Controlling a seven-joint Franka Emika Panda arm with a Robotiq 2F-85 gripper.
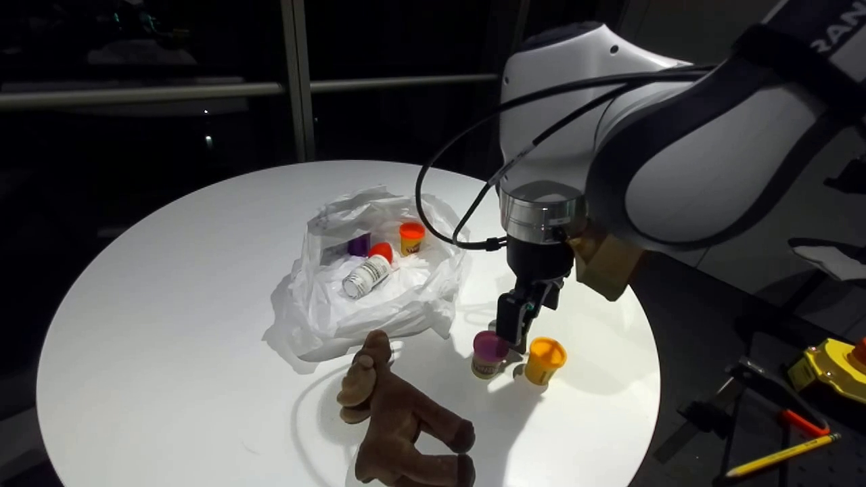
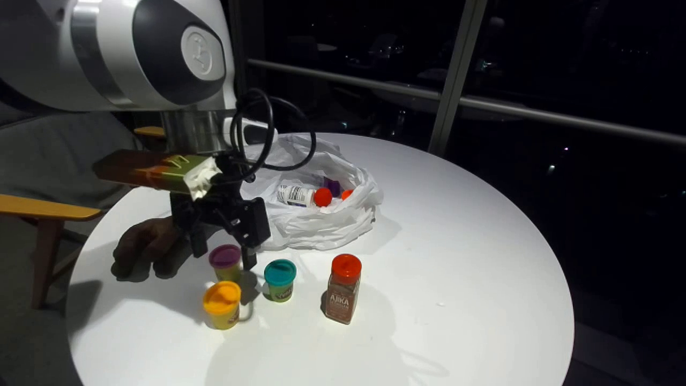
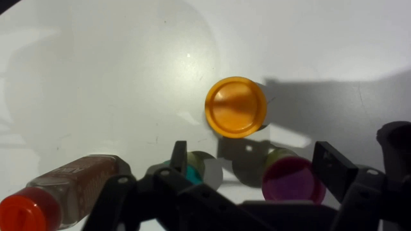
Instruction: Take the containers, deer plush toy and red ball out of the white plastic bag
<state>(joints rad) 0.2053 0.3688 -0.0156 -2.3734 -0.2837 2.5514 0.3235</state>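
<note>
The brown deer plush toy (image 1: 396, 414) lies beside the open white bag (image 1: 392, 321), three lidded tubs (image 2: 222, 304) upright nearby.

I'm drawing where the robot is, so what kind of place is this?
Maybe a lounge in an office or lab, though I can't be sure. You can see a round white table, a grey chair with wooden armrests, and big dark panes, probably windows, in metal framing.

A round white counter (image 1: 169, 304) stands in bright, uneven light. Behind it are dark windows (image 2: 600, 59) showing small lights (image 2: 552, 169), a metal post (image 2: 456, 80) and a rail (image 2: 568, 120). Near the counter, a grey chair (image 2: 53, 158) has wooden arms (image 2: 48, 207).
</note>
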